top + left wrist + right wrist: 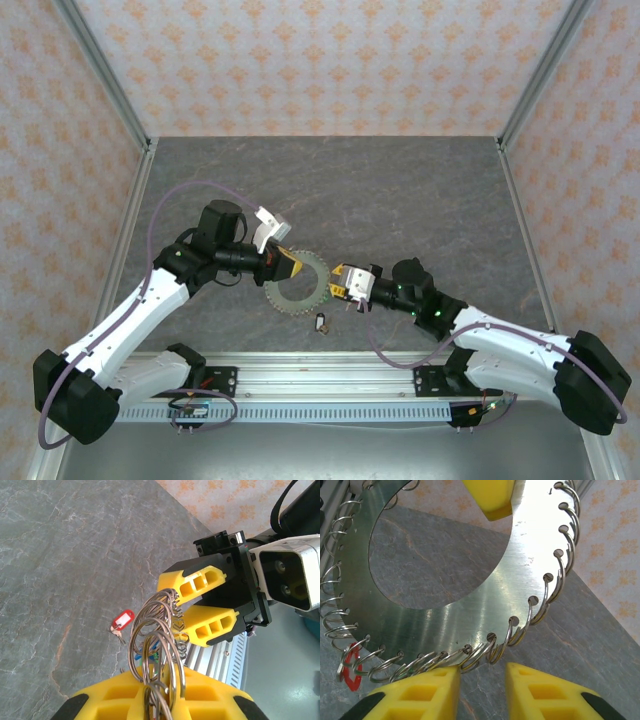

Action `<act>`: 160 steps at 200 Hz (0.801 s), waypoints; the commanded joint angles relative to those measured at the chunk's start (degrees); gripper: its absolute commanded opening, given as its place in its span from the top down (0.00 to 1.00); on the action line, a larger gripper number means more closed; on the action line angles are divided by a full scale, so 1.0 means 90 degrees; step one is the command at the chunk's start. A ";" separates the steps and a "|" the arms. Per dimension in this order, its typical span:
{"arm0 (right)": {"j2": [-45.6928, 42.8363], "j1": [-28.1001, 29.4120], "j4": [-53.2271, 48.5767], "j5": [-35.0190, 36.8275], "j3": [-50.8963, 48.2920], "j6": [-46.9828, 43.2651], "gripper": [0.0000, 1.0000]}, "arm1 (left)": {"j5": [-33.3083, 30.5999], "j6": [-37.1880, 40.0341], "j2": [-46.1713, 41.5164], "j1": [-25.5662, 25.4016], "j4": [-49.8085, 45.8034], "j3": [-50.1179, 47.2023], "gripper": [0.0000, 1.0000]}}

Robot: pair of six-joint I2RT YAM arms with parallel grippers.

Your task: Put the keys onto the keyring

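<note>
Flat brushed-metal keyring (520,580), rim perforated and strung with wire loops (476,661), pinched in left gripper (159,692); right gripper (482,680) jaws spread at rim.

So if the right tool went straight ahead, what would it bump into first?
Most likely the keyring: the right tool points at its loopy wire rim, which sits right in front of it. Exactly how near is hard to judge.

No word, number or brand mark can be read anywhere here, neither on the keyring (485,605), the red tag (123,618) nor the grey table (400,190).
</note>
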 commanded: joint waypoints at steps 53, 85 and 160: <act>0.0044 -0.0086 0.0147 -0.0622 0.0271 0.0436 0.68 | 0.0110 0.0068 0.0032 0.0040 0.0100 0.0216 1.00; 0.0150 -0.0087 0.0195 -0.0339 0.0315 0.0381 0.83 | 0.0124 0.0066 0.0034 0.0041 0.0088 0.0230 1.00; 0.0146 -0.0087 0.0717 -0.0143 0.0178 0.0521 0.84 | 0.0104 0.0041 0.0061 0.0045 0.0090 0.0231 1.00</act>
